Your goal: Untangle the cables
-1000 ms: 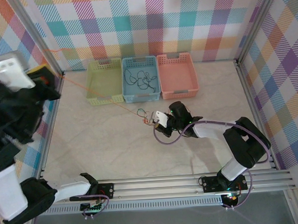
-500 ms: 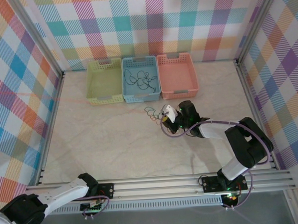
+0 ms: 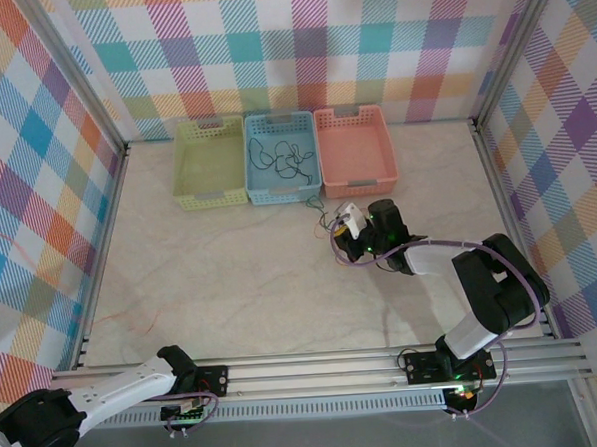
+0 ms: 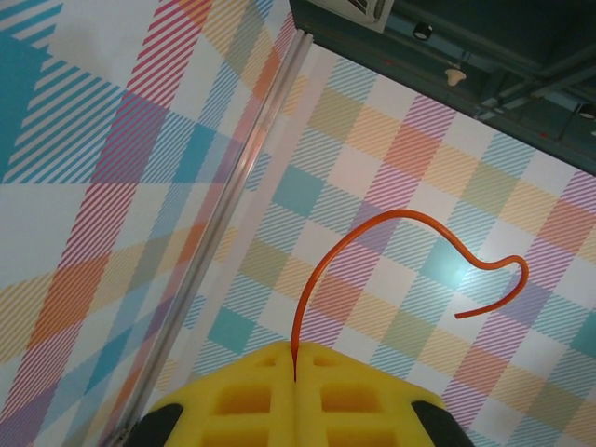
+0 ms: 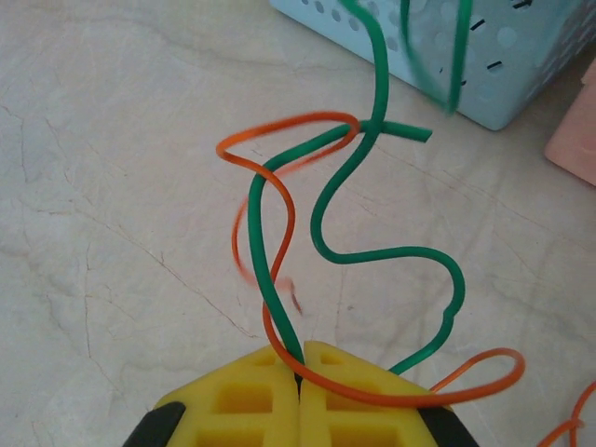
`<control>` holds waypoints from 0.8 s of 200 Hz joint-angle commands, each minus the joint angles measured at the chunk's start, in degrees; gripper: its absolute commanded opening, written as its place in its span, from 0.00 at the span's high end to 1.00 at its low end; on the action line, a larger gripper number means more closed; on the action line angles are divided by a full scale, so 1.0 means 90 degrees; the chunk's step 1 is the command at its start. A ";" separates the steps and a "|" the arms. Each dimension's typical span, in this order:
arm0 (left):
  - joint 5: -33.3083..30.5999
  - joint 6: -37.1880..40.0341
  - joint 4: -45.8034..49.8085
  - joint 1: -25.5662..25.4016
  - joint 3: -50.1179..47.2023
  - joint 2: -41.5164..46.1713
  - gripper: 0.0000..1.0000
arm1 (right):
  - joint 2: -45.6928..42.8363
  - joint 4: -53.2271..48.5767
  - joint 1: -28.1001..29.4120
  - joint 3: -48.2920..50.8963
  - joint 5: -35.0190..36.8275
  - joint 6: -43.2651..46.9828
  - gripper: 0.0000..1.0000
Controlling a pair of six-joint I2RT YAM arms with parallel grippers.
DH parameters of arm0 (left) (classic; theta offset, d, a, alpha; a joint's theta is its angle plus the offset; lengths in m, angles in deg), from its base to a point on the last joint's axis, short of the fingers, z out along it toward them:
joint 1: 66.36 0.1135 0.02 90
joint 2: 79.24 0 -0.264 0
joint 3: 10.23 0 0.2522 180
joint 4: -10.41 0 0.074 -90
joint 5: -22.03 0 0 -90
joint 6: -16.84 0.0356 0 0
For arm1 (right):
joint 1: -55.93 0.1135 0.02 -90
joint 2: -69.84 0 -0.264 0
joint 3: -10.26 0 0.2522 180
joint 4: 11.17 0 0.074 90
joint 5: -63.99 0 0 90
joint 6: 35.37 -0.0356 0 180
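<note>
In the left wrist view my left gripper (image 4: 295, 372) is shut on a thin orange cable (image 4: 372, 233), which curves up from the seam of the yellow fingers and ends free in front of the plaid wall. In the right wrist view my right gripper (image 5: 300, 368) is shut on a thin green cable (image 5: 326, 223) that loops over the table. Another stretch of orange cable (image 5: 279, 149) twists round the green one and lies across the fingertips. From above, the right gripper (image 3: 346, 219) sits just in front of the baskets. Dark cables (image 3: 280, 156) lie in the blue basket (image 3: 256, 194).
A green basket (image 3: 212, 195), the blue one and a pink basket (image 3: 357, 186) stand in a row at the back. The blue basket's corner (image 5: 521, 65) is close ahead of the right gripper. Metal frame posts and plaid walls enclose the table (image 3: 211, 278).
The left arm has swung up and out to the left, drawing the orange cable away. The right gripper has moved right and toward the baskets with its cable.
</note>
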 commanded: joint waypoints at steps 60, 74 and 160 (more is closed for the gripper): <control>0.0534 -0.0055 0.0152 -0.0313 -0.0407 -0.0750 1.00 | -0.0298 0.0012 -0.0012 0.0063 -0.0791 0.0057 1.00; 0.0583 -0.0060 0.0086 -0.0321 -0.0547 -0.0993 1.00 | -0.0303 0.0022 -0.0007 0.0063 -0.0871 0.0037 1.00; 0.1546 -0.0119 -0.0729 0.0756 -0.0230 -0.3431 1.00 | -0.0268 -0.0127 -0.0007 0.0043 -0.0661 0.0010 1.00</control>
